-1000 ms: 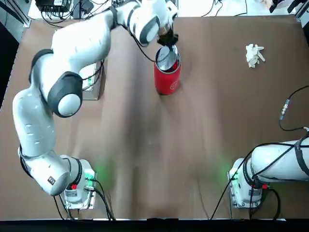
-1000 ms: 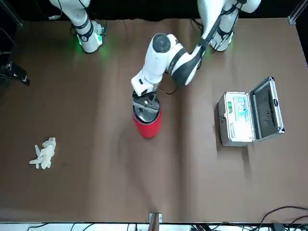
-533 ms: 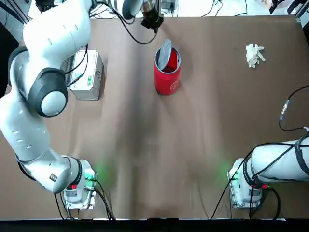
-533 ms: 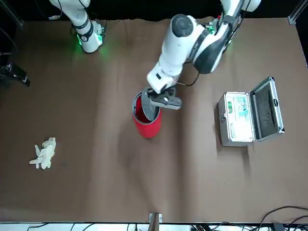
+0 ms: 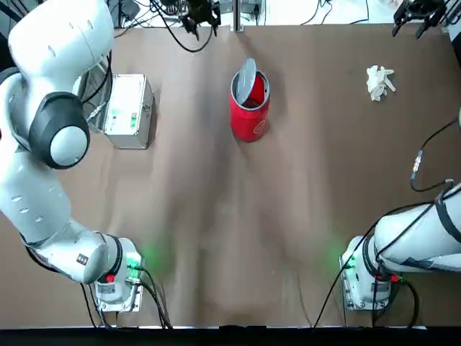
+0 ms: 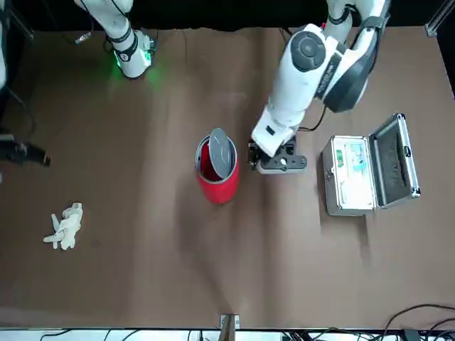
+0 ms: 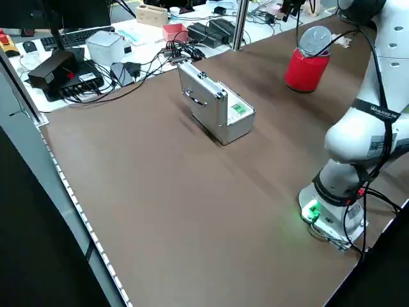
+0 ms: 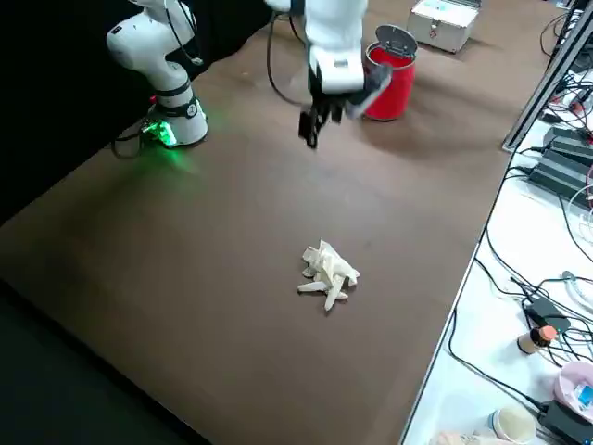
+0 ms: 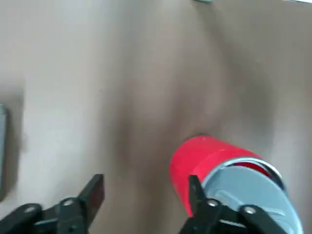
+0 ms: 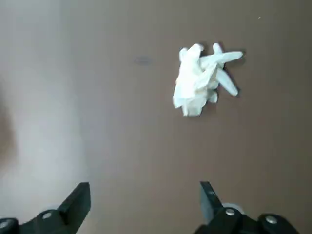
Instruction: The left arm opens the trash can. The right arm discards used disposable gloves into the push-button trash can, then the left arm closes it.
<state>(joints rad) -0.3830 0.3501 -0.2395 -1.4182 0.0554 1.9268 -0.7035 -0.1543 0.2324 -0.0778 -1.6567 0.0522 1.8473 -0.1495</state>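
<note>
Since the earlier frame, the left claw (image 6: 276,162) has drawn away from the trash can (image 5: 249,108), fingers spread, lid up. Opening looks done; the gloves (image 5: 379,81) lie on the worktop (image 5: 230,231). Right claw (image 10: 141,207), fingers apart, must descend and grasp them.

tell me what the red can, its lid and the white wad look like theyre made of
Trash can: smooth red body with a soft sheen, probably painted metal or plastic; the look leaves it open. Its lid, flipped up, is grey-silver and evenly matte, like brushed metal or silver-coated plastic. Gloves: thin, limp white-cream film bunched in folds with finger tips sticking out, likely latex or vinyl.
</note>
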